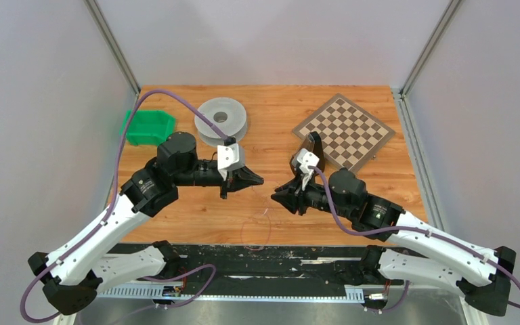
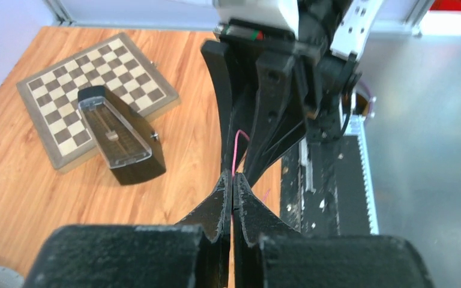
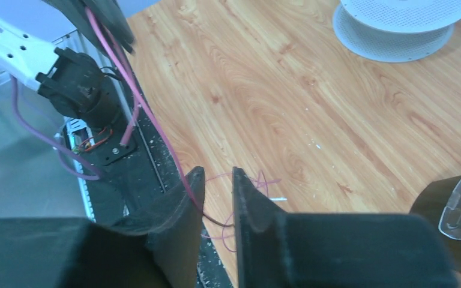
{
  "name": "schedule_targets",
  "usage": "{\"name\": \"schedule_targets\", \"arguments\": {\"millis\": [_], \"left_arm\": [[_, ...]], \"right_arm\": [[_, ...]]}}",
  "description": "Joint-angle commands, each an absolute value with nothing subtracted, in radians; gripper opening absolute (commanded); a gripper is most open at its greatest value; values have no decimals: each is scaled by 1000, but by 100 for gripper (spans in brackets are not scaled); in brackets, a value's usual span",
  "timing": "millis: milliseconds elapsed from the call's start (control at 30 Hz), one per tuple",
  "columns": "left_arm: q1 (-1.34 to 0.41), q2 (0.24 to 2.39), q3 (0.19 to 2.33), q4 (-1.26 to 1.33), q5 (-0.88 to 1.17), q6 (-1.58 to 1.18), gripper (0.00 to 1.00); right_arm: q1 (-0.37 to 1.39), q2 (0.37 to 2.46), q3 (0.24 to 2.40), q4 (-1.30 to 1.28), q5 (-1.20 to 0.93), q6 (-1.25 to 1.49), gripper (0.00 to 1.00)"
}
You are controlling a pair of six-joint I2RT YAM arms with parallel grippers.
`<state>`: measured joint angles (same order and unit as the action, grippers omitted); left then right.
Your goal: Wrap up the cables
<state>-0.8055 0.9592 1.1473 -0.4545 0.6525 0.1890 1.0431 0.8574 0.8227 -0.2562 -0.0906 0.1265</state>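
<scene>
Left gripper (image 2: 233,181) clamps wire (image 2: 235,155) (thread-thin) above wood table (image 2: 18,186); grey walls (image 1: 34,101).

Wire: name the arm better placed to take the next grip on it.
Probably right. The right hand is open with the wire running into its gap; the left hand is shut on it.
</scene>
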Motion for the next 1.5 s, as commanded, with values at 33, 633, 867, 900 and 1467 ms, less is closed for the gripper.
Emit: {"name": "schedule_targets", "arguments": {"millis": [33, 633, 867, 900, 1467], "left_arm": [[-811, 915, 1087, -239, 639, -89, 0], [-810, 889, 920, -85, 308, -256, 40], [-810, 901, 860, -18, 239, -361, 49], [-811, 901, 847, 8, 239, -384, 49], [-811, 922, 732, 47, 276, -198, 0]], "right_arm": [[1039, 774, 729, 21, 16, 160, 11], [1039, 793, 777, 31, 117, 232, 0], [1040, 837, 811, 31, 136, 249, 0], [1040, 842, 811, 32, 145, 252, 0], [1039, 885, 826, 35, 220, 255, 0]]}}
